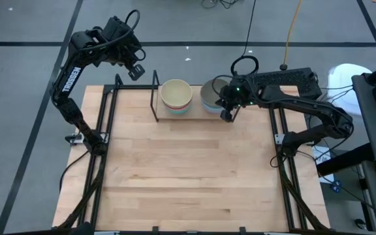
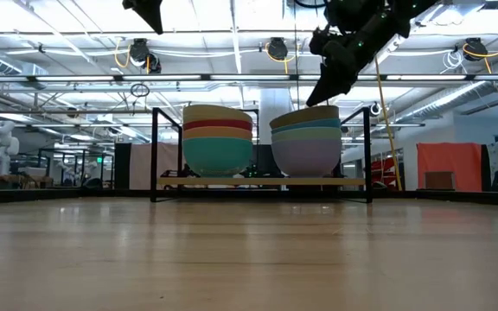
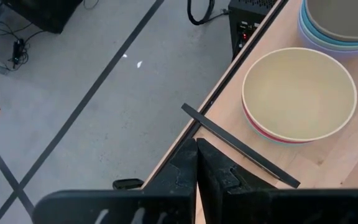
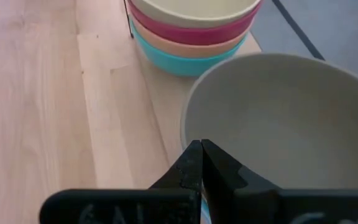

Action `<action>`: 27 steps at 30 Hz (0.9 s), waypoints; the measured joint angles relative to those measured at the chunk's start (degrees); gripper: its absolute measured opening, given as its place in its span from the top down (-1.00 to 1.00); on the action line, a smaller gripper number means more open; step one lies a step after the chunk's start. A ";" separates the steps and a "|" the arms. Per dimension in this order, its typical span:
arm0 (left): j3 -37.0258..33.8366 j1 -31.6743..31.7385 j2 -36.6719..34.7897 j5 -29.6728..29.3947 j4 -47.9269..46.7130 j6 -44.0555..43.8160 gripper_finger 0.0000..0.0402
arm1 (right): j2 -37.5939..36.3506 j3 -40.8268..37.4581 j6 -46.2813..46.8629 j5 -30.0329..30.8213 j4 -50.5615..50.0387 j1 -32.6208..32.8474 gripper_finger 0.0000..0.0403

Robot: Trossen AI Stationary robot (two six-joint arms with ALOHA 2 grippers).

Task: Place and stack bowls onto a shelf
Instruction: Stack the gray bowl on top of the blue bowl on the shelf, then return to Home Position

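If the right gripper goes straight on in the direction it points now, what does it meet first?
Most likely the olive-grey bowl topping the right stack on the shelf. The right gripper, fingers shut, hangs at that bowl's near rim, pointing down; depth is unclear.

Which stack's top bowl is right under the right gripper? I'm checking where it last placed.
The olive-grey-topped stack, on the shelf's right half. The right gripper hangs over its rim; the cream-topped stack stands clear beside it.

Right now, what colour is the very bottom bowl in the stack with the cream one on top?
Cyan bottom bowl, clearest in the low view.
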 joint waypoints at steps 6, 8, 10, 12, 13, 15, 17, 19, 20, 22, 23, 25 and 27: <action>0.00 0.00 0.01 0.01 0.00 -0.05 0.98 | -0.06 0.00 -0.34 0.02 -0.27 -0.02 1.00; 0.00 0.00 0.02 0.00 0.00 -0.01 0.98 | -0.58 0.00 -0.35 0.00 -0.28 -0.02 1.00; 0.00 0.00 0.02 0.00 0.00 0.40 0.99 | -1.93 0.00 -0.39 0.02 -0.28 0.19 1.00; 0.00 0.17 -0.10 0.00 0.00 0.48 0.99 | -3.85 0.00 -0.10 0.01 -0.18 0.28 1.00; 0.00 0.35 -0.22 0.03 0.00 0.48 0.98 | -5.01 0.00 0.24 0.02 -0.24 0.30 1.00; 0.00 0.82 -0.87 0.49 0.02 0.60 0.98 | -7.80 0.00 0.32 0.07 -0.31 0.31 1.00; 0.00 1.56 -2.07 1.16 0.02 0.96 0.99 | -11.22 0.00 0.29 0.15 -0.24 0.31 1.00; 0.00 2.45 -3.60 1.67 0.00 1.13 0.99 | -14.75 0.00 0.31 0.22 -0.19 0.28 1.00; 0.00 2.93 -4.44 2.06 0.00 1.11 0.98 | -16.50 0.00 0.32 0.27 -0.20 0.28 1.00; 0.00 4.01 -6.26 3.36 0.00 1.09 0.96 | -19.89 0.00 0.00 0.66 -0.24 0.28 1.00; 0.00 4.53 -7.27 3.93 0.00 1.08 0.96 | -21.55 0.00 -0.31 1.39 -0.28 0.28 1.00; 0.00 5.44 -9.59 4.32 0.00 1.09 0.96 | -24.44 0.00 -1.45 1.78 -0.57 0.28 1.00; 0.00 6.05 -11.94 5.00 0.00 1.35 0.97 | -27.05 0.00 -3.52 1.51 -1.09 0.28 1.00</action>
